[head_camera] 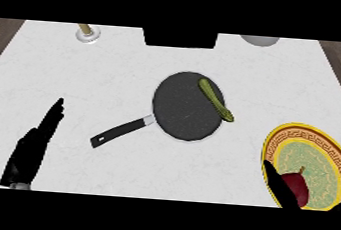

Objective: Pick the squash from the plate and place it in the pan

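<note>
The squash (215, 106) is laid across the right rim of the pan (183, 110), so placing is judged done, with left hand (30, 150) and right hand (278, 182) held straight-fingered, nothing gripped.

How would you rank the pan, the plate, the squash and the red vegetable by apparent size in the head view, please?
1. plate and pan: alike; the plate is nearer, so unranked.
2. squash, long and thin.
3. red vegetable, partly hidden by the right hand.

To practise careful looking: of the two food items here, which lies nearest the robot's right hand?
The dark red item on the yellow plate, beside the right hand; the green squash lies apart, at the pan's rim.
</note>
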Motion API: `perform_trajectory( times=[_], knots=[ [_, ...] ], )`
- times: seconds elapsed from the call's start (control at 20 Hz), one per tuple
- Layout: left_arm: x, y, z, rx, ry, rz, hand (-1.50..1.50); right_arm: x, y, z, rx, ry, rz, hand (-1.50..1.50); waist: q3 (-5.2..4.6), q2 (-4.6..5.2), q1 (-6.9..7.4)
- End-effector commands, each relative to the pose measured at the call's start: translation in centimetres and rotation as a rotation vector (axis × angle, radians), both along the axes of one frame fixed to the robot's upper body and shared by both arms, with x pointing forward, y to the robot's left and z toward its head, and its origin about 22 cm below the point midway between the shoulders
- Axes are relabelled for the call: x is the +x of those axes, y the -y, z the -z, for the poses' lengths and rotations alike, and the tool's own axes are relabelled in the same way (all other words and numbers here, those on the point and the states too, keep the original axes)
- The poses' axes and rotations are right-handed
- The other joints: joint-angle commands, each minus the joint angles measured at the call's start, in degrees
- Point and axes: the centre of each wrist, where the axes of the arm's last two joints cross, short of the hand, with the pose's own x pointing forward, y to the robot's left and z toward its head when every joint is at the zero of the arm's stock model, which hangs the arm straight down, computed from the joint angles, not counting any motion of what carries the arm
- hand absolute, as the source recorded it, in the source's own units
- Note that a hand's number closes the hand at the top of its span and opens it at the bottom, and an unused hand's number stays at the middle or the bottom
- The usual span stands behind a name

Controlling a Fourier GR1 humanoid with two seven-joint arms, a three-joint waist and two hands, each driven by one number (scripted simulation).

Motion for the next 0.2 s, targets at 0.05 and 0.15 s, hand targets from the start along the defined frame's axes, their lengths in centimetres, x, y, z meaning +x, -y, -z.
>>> perform_trajectory(
  times=[0.05, 0.15],
  knots=[
    [0.2, 1.0, -0.1, -0.003, 0.002, 0.014, 0.0, -6.7, -0.5, -2.2, 0.01, -0.008, 0.006, -1.5, 0.07, 0.15, 0.44],
    [-0.7, -0.3, -1.0, -0.001, -0.006, 0.008, 0.0, -6.9, 1.1, -2.4, -0.007, -0.001, 0.019, -1.5, 0.09, 0.18, 0.9]
  ],
)
